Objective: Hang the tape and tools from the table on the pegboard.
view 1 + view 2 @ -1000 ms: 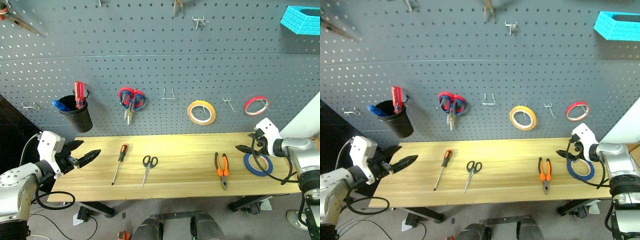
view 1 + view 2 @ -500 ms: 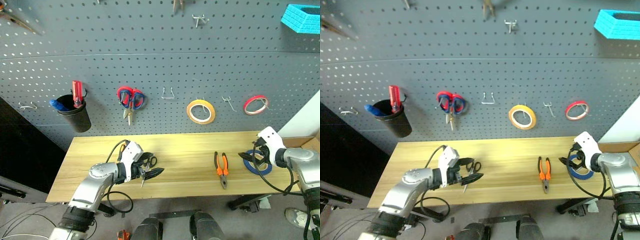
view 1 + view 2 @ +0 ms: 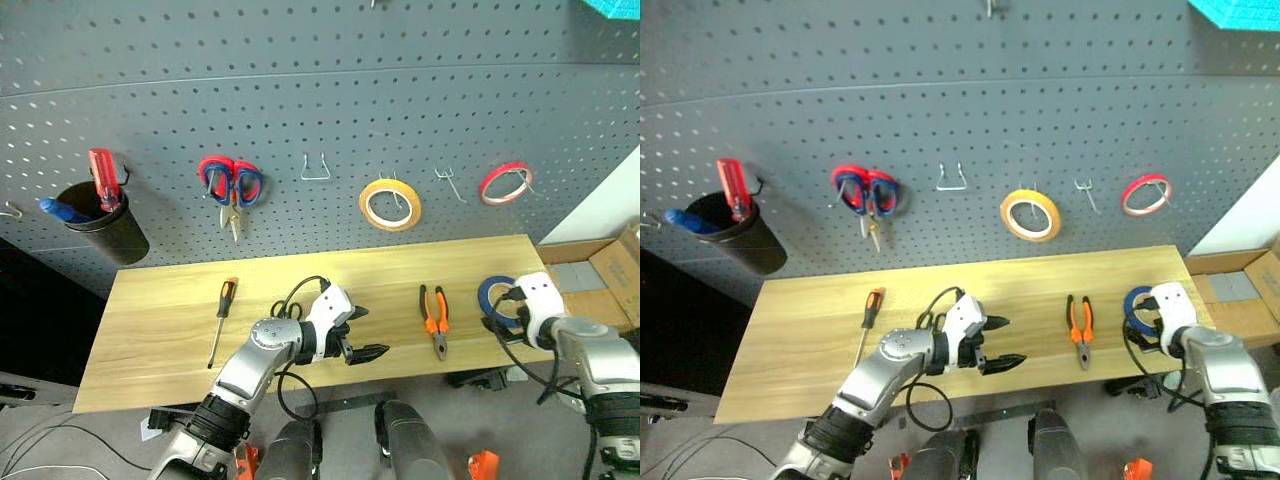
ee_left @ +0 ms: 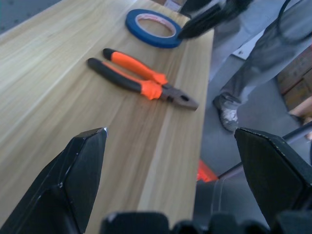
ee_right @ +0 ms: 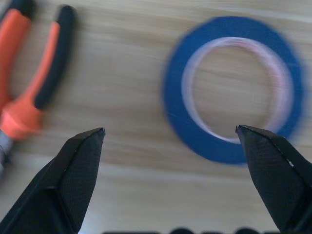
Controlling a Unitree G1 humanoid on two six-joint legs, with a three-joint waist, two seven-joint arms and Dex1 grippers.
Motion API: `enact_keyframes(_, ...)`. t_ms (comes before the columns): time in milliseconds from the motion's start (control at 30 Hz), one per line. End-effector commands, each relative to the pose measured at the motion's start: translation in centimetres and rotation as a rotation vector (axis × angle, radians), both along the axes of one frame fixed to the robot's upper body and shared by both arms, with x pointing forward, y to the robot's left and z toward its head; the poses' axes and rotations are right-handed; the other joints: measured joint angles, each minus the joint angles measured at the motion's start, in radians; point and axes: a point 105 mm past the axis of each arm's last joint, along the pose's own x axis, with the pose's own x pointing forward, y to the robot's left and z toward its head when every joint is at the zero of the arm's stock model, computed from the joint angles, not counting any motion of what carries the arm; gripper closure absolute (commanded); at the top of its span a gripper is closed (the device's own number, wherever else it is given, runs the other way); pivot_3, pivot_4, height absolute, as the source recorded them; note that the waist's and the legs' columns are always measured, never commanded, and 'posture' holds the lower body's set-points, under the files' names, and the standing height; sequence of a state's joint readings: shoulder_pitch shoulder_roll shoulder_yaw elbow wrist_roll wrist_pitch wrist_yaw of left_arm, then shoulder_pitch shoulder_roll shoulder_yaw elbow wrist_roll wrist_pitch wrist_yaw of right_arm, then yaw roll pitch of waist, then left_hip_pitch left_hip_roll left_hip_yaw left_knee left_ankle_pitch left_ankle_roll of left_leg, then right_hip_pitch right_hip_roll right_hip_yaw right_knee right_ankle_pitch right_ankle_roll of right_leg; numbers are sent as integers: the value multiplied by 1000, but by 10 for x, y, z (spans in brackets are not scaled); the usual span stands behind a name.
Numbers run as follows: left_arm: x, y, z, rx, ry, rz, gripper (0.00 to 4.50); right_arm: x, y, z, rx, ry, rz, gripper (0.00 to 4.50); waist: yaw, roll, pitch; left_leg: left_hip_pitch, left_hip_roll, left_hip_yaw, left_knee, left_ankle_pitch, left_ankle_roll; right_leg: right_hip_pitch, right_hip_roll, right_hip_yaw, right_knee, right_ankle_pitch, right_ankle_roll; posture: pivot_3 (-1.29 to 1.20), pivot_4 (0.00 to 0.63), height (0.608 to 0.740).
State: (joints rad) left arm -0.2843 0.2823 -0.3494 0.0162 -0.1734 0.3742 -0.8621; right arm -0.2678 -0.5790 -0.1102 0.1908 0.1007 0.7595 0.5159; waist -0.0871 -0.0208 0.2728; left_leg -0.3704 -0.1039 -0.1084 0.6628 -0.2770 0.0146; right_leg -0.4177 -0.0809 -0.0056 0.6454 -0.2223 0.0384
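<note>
On your left, the orange-and-black screwdriver point(image 3: 221, 320) lies on the table point(image 3: 150, 330) below the pegboard point(image 3: 300, 90). Your left gripper point(image 3: 362, 333) hangs over the table's middle, fingers spread wide and holding nothing. Next come the pliers point(image 3: 433, 322), lying flat. At the right end the blue tape point(image 5: 233, 113) rests on the wood, with your right gripper point(image 5: 173, 161) spread wide just above it.

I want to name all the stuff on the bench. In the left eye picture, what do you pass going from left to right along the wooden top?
Orange-and-black screwdriver → scissors, partly hidden by the left arm → left hand → orange-handled pliers → blue tape ring, with the right hand just above it.
</note>
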Motion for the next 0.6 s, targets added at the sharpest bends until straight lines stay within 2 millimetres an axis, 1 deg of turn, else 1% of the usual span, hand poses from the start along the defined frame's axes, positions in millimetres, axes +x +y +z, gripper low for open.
enact_keyframes(33,0,3,15,-9,-46,16,44,14,5,2,-8,-44,12,0,1,2,4,-1,0,0,0,0,0,-1,0,0,0,0,0,-142,336,740)
enact_keyframes(100,-1,7,17,0,-51,18,44,19,7,0,-7,-48,12,0,4,2,9,-4,0,0,0,0,0,-3,0,-1,0,0,0,-129,337,740)
enact_keyframes(200,-3,12,20,7,-48,32,44,26,4,-1,-17,-55,-11,0,6,1,14,-6,0,-1,0,0,0,-5,0,-2,0,0,0,-116,338,740)
enact_keyframes(300,-7,16,22,9,-43,30,44,30,3,2,-20,-71,-29,0,8,1,17,-8,-1,-2,0,0,0,-7,0,-2,0,1,0,-108,338,740)
enact_keyframes(500,-7,20,24,18,-44,41,44,30,-10,-10,-21,5,-165,0,11,1,21,-10,-1,-2,0,0,0,-8,0,-2,0,1,0,-99,342,740)
enact_keyframes(600,-7,20,26,16,-47,40,44,29,-13,-21,60,56,-270,0,10,0,22,-10,-1,-2,0,0,0,-8,0,-2,0,1,0,-94,340,740)
